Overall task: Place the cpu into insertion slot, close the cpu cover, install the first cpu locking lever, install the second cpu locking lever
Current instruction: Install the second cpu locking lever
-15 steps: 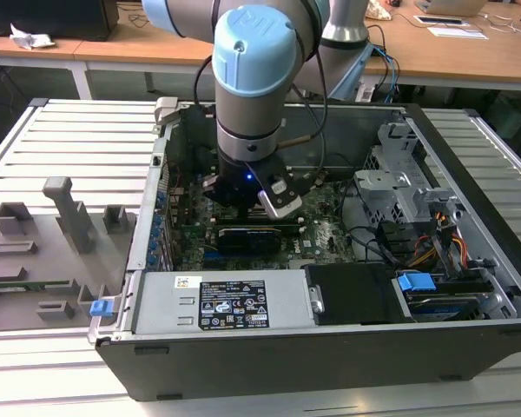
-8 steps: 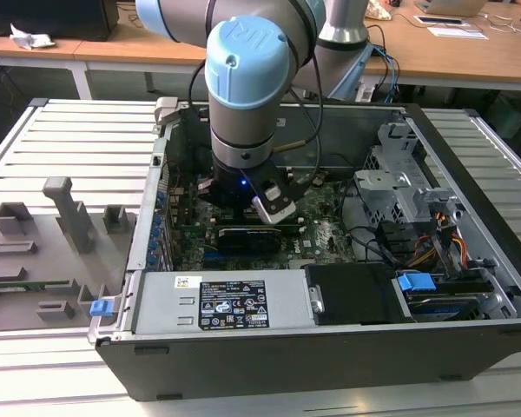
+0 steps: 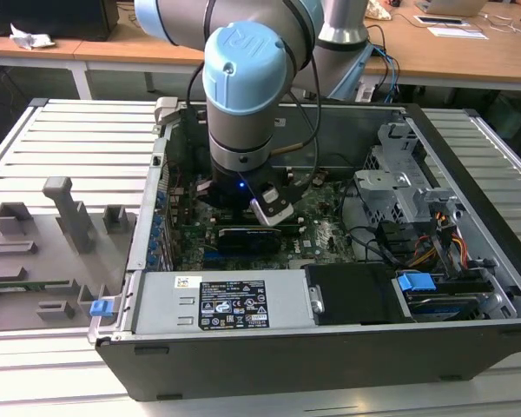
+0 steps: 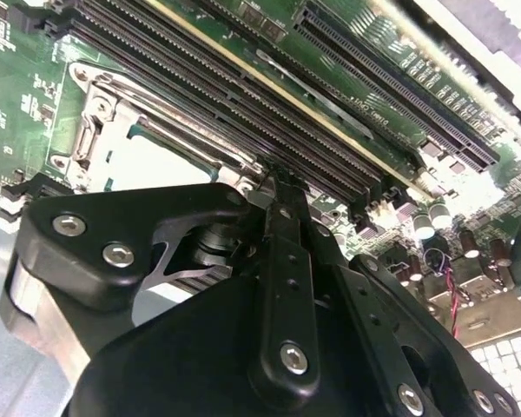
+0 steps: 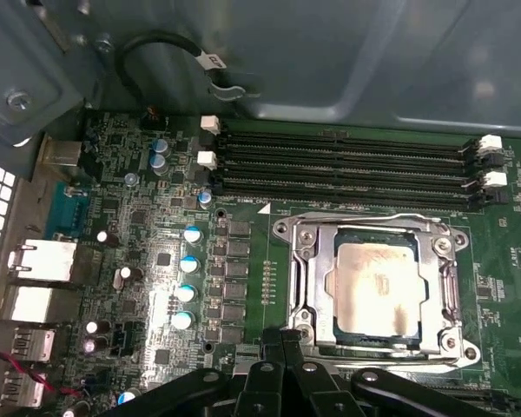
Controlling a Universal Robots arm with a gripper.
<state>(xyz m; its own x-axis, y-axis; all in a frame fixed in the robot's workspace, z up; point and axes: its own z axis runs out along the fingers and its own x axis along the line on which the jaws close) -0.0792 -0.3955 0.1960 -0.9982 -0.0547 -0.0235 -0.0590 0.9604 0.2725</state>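
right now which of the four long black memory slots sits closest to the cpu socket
The memory slot on the socket side of the bank, directly bordering the cpu cover in the first wrist view. The other three lie beyond it, toward the grey case wall.

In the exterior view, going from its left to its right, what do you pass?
Grey fixture tray → small blue clip → labelled power supply → the arm's blue wrist joint above the motherboard → silver drive cage → blue drive latch.
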